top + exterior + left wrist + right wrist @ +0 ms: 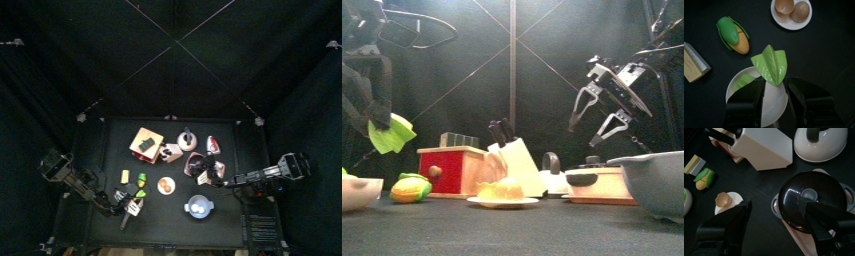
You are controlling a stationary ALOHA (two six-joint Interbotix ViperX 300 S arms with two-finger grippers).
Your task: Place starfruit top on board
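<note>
While your left claw (769, 85) is pinched shut on the green starfruit top (771, 66), it holds that piece in the air over a white bowl (748, 82), near the corn cob (734, 34) and the plate of brown pieces (791, 12). Your right claw (777, 215) hangs wide open and empty above the black pot lid (811, 195) on the wooden board (821, 244), beside the knife block (763, 145) on the worktop (167, 203).

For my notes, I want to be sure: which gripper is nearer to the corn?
Left. The left gripper, holding the starfruit top above the white bowl, is beside the corn. The right gripper hangs across the table.
</note>
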